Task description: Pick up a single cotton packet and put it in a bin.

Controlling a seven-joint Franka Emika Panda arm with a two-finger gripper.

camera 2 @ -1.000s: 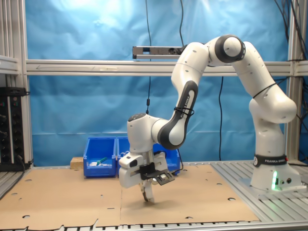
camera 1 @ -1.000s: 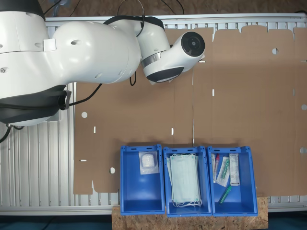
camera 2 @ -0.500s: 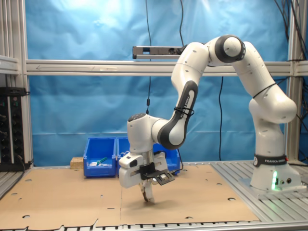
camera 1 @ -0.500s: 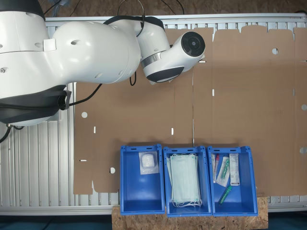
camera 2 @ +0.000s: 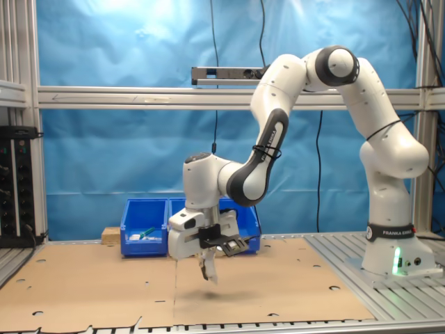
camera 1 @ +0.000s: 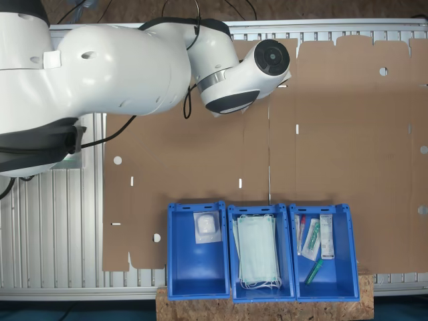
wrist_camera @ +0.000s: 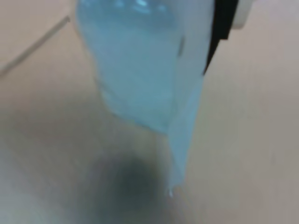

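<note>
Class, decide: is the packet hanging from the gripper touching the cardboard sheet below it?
Apart. In the second exterior view the cotton packet hangs from the gripper with a gap above the cardboard sheet, its shadow below.

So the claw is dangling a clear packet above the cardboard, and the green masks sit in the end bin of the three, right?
Nearly. The masks lie in the middle bin, as the first exterior view shows. The claw does dangle a packet above the cardboard.

A clear cotton packet (wrist_camera: 140,70) dangles above the cardboard — another lies in the blue bin (camera 1: 194,281).
</note>
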